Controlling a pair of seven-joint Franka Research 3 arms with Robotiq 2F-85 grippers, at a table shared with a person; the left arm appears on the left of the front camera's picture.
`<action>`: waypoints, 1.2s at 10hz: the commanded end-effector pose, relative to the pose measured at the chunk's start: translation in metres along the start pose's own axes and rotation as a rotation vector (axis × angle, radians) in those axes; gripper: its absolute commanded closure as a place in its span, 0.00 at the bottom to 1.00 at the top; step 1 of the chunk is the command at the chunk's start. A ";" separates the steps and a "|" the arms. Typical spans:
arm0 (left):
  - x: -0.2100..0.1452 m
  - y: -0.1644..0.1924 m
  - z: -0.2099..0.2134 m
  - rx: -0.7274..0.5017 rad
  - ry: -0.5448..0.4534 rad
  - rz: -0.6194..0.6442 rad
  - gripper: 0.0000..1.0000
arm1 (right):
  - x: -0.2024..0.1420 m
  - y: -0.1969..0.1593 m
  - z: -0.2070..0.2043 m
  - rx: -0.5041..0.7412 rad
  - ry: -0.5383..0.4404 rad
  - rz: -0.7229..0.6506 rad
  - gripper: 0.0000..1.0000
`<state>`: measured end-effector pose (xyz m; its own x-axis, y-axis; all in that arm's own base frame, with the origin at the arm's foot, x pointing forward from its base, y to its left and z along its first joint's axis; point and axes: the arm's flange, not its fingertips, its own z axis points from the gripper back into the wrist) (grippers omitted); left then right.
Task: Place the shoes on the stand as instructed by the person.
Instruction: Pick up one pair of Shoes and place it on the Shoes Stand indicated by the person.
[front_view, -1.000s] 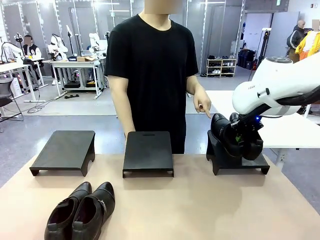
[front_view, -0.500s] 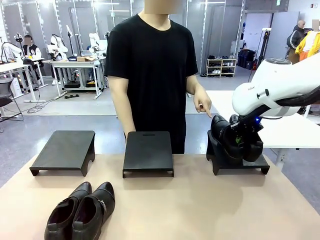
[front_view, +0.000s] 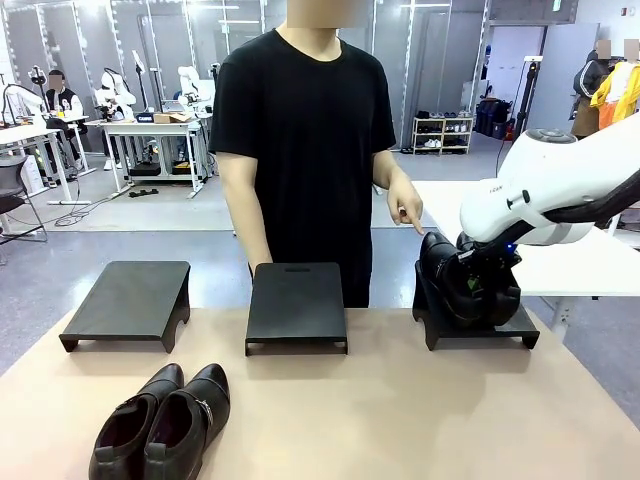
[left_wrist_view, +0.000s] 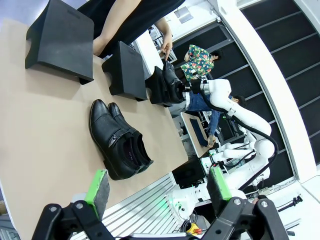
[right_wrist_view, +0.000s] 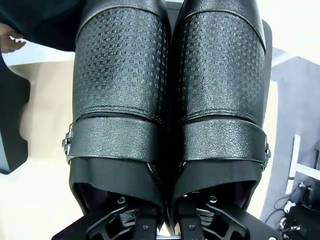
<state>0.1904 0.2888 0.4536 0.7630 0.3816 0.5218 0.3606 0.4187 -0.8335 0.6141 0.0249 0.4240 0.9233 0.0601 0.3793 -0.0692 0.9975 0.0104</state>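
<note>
**Right arm setting a shoe pair at the 2 o'clock stand**

The table (front_view: 400, 420) is carrying three black stands, at 10, 12 and 2 o'clock. The person (front_view: 305, 130) is standing at 12 o'clock across it, one hand (front_view: 405, 210) pointing down at the 2 o'clock stand (front_view: 480, 337).

The right arm (front_view: 550, 185) is holding the gripped pair (front_view: 445, 270) right at that stand's top. Can't tell if the soles are touching it.

The loose pair (front_view: 165, 420) is sitting side by side on the table at 7 o'clock, untouched.

The right gripper (front_view: 480, 285) is clamping the two inner collar walls together, one finger down each shoe opening. The left gripper (left_wrist_view: 157, 184) is hanging spread wide and empty, off to the near side of the loose pair.

Handling, my guess: stiff soles and softer uppers, a fair weight as a pair. The glossy leather is likely slippery, so the collars at the heel end are looking like the safest hold.

Looks: glossy black with rounded toes. The wrist camera is showing grid-embossed fronts (right_wrist_view: 122, 85), pebbled straps, small side buckles and dark linings.
</note>
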 end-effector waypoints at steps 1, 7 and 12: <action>0.001 0.001 0.002 -0.018 -0.007 -0.020 0.00 | 0.012 0.000 -0.001 -0.025 -0.069 -0.035 0.91; 0.001 0.001 0.002 -0.018 -0.007 -0.020 0.00 | 0.014 -0.005 -0.010 -0.027 -0.068 -0.070 0.91; 0.001 0.001 0.002 -0.018 -0.007 -0.020 0.00 | 0.009 -0.002 -0.006 -0.021 -0.077 -0.086 0.00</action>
<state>0.1904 0.2888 0.4536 0.7630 0.3816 0.5218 0.3606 0.4187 -0.8335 0.6283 0.0200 0.4207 0.9011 0.0089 0.4336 -0.0220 0.9994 0.0251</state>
